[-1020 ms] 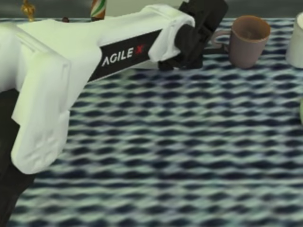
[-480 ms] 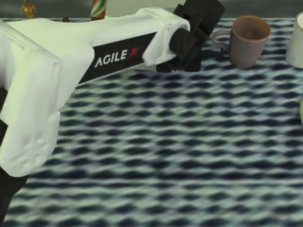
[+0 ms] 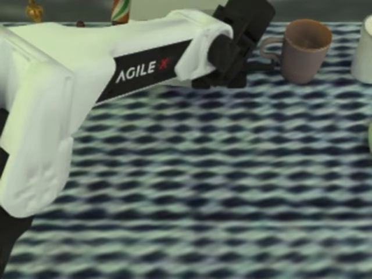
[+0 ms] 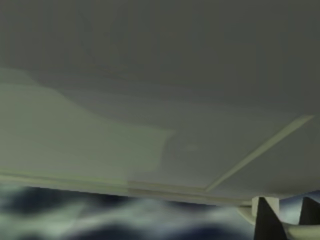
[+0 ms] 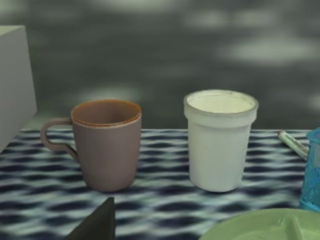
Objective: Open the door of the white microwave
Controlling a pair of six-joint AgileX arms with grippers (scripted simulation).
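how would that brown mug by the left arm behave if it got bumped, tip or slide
The brown mug looks rigid, standing upright on a flat base, so a low nudge would probably slide it across the patterned tablecloth. It appears empty, so likely light. A knock near its rim or handle might tip it.

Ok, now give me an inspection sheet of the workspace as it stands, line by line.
Surface: table under a blue and white patterned cloth.
Job's things: microwave, a white box at the far edge, mostly hidden under the left arm; cannot tell whether it is open.
Clutter: brown mug and white cup upright, side by side and apart, at far right; green plate, blue basket and pen on the right.
Grippers: left pincer at the microwave, beside the mug's handle; right pincer low, facing the mug.
Cables: nothing seen.
Surroundings: dark grey backdrop; a gold thing and a striped thing at far left.
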